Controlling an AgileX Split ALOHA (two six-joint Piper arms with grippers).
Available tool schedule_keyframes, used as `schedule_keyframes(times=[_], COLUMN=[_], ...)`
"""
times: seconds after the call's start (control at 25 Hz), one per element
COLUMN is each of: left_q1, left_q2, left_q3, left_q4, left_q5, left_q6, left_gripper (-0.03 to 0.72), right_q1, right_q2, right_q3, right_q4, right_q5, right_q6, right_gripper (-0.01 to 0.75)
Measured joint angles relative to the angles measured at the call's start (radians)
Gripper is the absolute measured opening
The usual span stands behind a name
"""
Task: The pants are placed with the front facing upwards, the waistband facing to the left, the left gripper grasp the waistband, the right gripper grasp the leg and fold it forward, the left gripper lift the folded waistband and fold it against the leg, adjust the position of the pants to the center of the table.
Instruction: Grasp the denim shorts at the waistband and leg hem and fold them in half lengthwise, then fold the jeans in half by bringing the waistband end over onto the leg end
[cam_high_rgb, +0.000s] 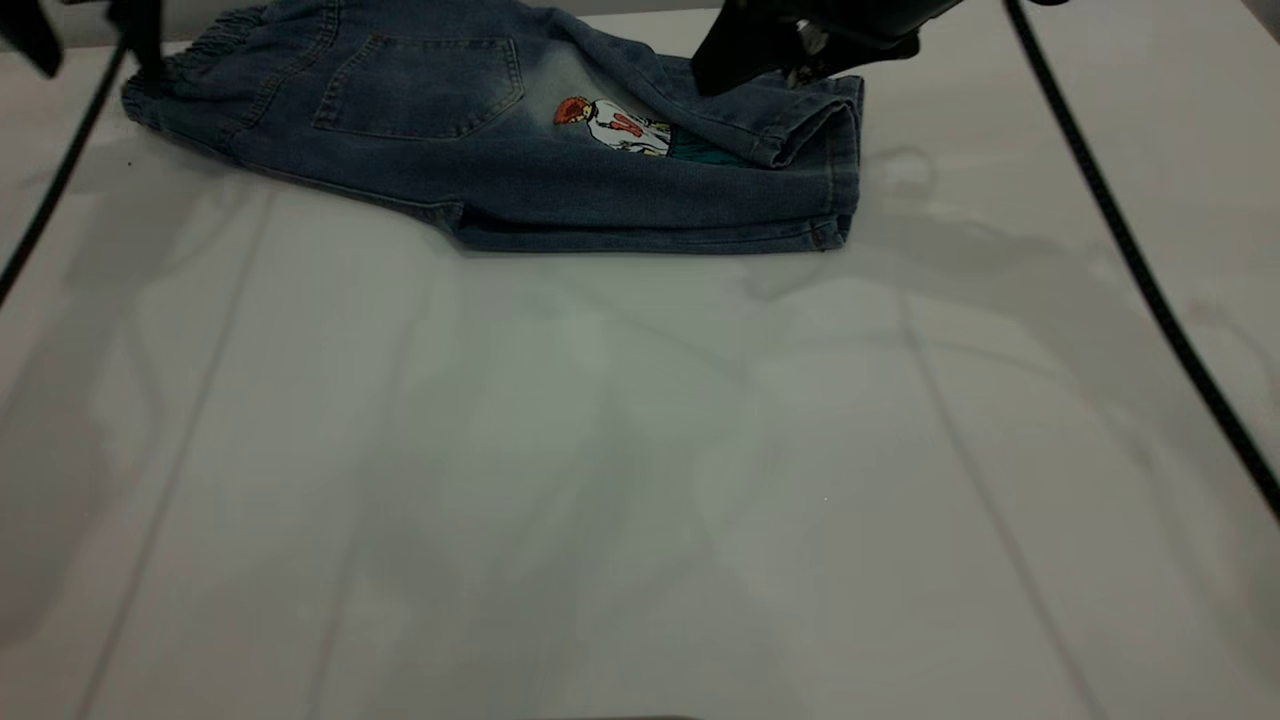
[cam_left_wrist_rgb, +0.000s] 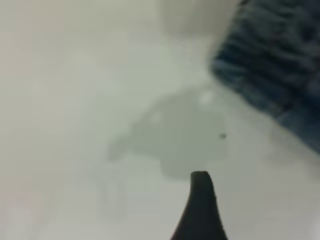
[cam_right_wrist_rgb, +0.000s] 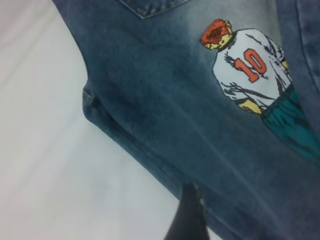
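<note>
One pair of knee-length blue denim shorts (cam_high_rgb: 520, 150) lies folded lengthwise at the far edge of the large plain white surface (cam_high_rgb: 600, 480), back side up: a stitched patch pocket (cam_high_rgb: 420, 85) and a small cartoon print of a figure in a white number-10 jersey (cam_high_rgb: 612, 125) both show. The gathered elastic waistband (cam_high_rgb: 205, 45) sits at the shorts' left end. The black left pincer (cam_high_rgb: 140, 40) hangs right at the waistband's outer end; cannot tell how its fingers stand. The bulky black right pincer (cam_high_rgb: 790, 55) hovers above the upper leg's double-stitched hem (cam_high_rgb: 800, 130) at the shorts' right end, beside the print; finger state likewise cannot be told. A black cable (cam_high_rgb: 1130, 250) runs right of the shorts.
</note>
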Motion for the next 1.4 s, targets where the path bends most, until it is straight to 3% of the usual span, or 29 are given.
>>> schedule_keyframes(times=[0.64,0.96,1.4], left_q1=[0.204,0.211,0.209], left_q2=[0.014,0.130,0.141], left_q3=[0.000,0.000,0.000], left_q4=[-0.398,-0.630,-0.685], left_q5=[-0.096,-0.152,-0.254], left_q6=[0.326,0.475,0.566], left_gripper=[0.528,0.528,0.528], right_q1=[0.008,0.008,0.008], right_q2=[0.000,0.000,0.000], right_q3=[0.000,0.000,0.000], right_q4=[-0.001,-0.002,-0.004], right_q5=[0.021,0.040,0.051], right_q6=[0.042,0.043,0.046], right_gripper=[0.523,0.523,0.523])
